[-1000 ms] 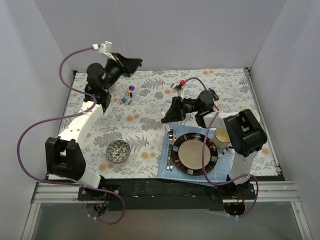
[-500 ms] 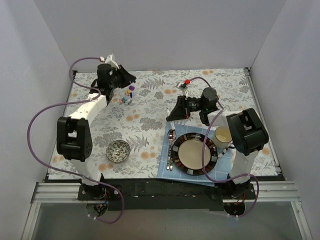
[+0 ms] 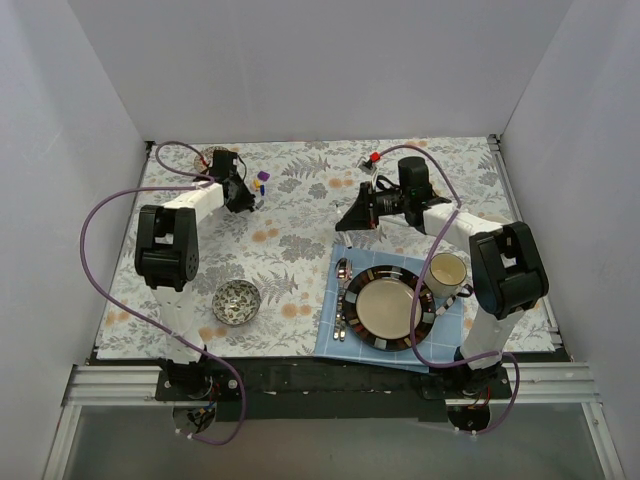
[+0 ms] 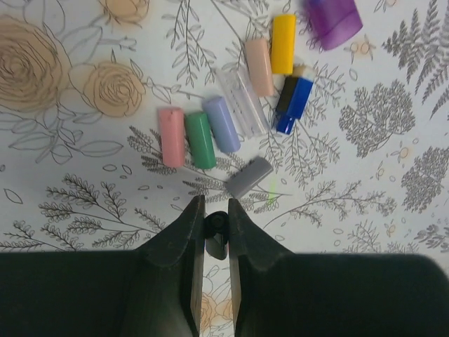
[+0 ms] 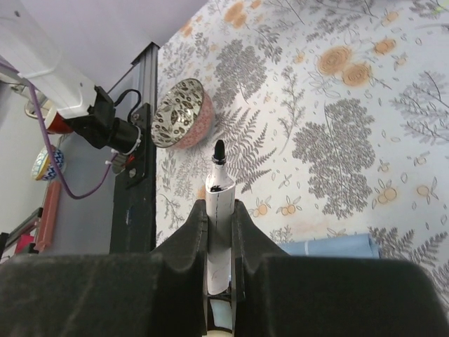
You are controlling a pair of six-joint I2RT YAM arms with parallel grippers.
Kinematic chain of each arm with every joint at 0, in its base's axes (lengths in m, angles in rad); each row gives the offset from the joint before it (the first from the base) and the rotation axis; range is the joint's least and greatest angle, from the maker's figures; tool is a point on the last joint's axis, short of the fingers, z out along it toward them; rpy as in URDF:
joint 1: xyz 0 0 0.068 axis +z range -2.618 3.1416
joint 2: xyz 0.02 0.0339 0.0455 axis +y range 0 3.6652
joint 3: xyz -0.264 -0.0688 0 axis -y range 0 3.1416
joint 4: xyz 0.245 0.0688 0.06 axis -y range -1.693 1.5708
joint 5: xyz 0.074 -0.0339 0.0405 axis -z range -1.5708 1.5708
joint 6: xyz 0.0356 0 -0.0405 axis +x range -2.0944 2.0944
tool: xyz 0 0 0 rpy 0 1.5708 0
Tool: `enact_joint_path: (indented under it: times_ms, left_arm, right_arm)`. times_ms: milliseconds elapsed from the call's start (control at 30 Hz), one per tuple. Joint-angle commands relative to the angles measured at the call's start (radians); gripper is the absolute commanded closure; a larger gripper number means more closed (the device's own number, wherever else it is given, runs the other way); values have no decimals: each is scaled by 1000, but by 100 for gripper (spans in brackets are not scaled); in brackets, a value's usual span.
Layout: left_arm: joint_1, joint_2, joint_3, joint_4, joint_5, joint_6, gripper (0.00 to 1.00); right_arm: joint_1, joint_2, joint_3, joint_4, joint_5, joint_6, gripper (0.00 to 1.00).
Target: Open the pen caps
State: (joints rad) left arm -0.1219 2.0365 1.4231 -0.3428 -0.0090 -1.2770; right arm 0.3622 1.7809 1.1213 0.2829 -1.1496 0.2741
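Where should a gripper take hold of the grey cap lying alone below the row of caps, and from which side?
Pinch the grey cap across its narrow width at mid-length, coming straight down from above. It lies flat and slanted on the floral cloth, a little apart from the green cap and lavender cap, so turned fingers can straddle both long sides.
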Motion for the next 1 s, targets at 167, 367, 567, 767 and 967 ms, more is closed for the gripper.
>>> enact_joint_path:
  times_ms: [167, 367, 567, 767, 967]
  left_arm:
    - [-4, 13, 89, -78, -92, 2, 71]
    - [-4, -41, 94, -88, -98, 19, 58]
    - [-1, -169, 103, -90, -59, 145, 30]
    - [25, -398, -163, 60, 128, 246, 6]
    - [39, -535, -303, 99, 164, 242, 2]
  right_arm:
    - [-40, -11, 116, -281, 180, -271, 99]
    - [-75, 11, 178, -422, 300, -395, 99]
    - [-75, 76, 288, -592, 537, -599, 97]
    - [-74, 150, 385, -694, 830, -791, 94]
    - [-62, 218, 429, -740, 1013, -894, 89]
